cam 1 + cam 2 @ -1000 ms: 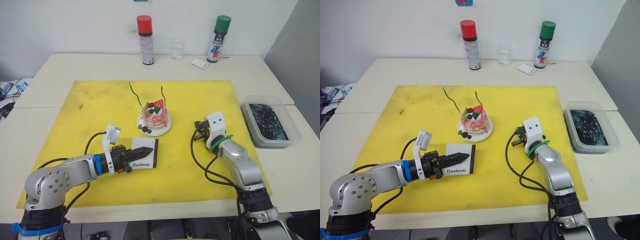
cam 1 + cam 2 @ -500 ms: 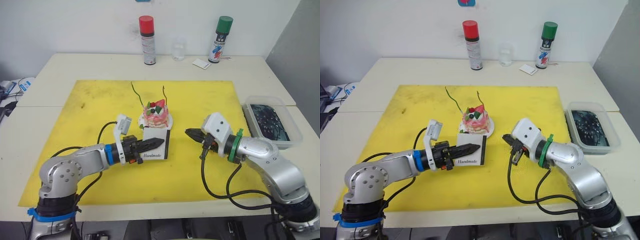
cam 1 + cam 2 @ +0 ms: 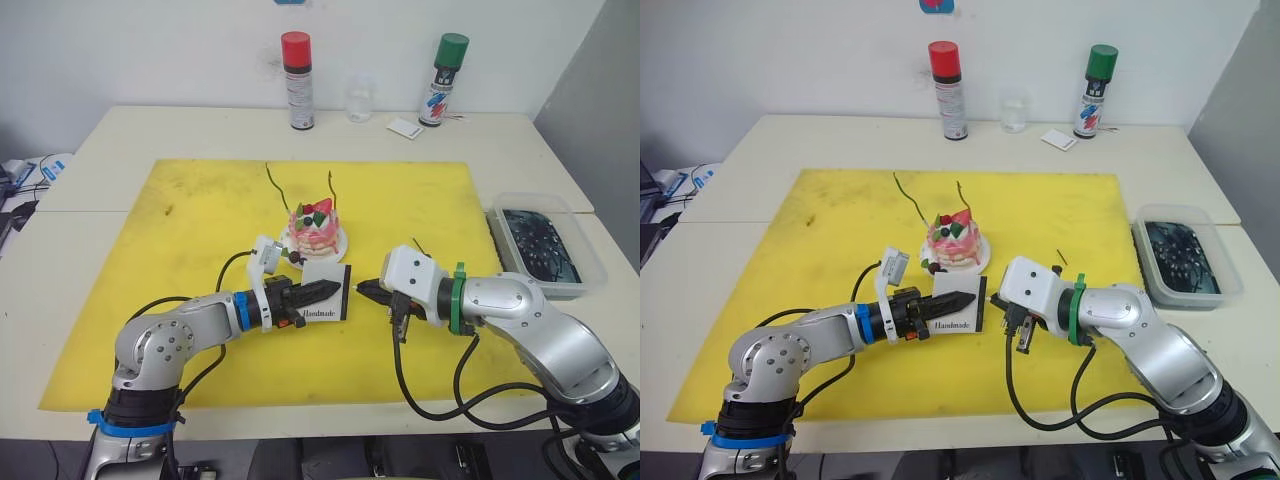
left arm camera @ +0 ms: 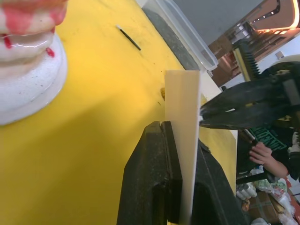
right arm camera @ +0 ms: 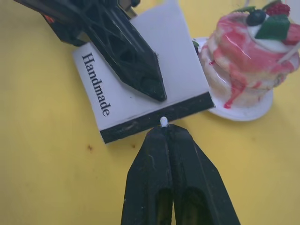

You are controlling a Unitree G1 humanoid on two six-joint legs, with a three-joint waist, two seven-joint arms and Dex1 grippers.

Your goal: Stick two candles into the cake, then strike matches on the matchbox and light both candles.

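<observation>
Now your right gripper (image 5: 164,129), fingers pinched on a match (image 5: 163,121), has its white head touching the black strip of the matchbox (image 5: 140,93) clamped upright by your left gripper (image 3: 325,289) beside the cake (image 3: 317,224).

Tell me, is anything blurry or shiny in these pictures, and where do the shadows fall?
Left wrist view: the cake is blurred up close, its white plate glossy; the matchbox edge looks sharper. Right wrist view: crisp on the matchbox lettering and the match tip, with soft highlights on the cake's icing. Left eye view: even room light, faint shadows under both arms on the yellow mat.
</observation>
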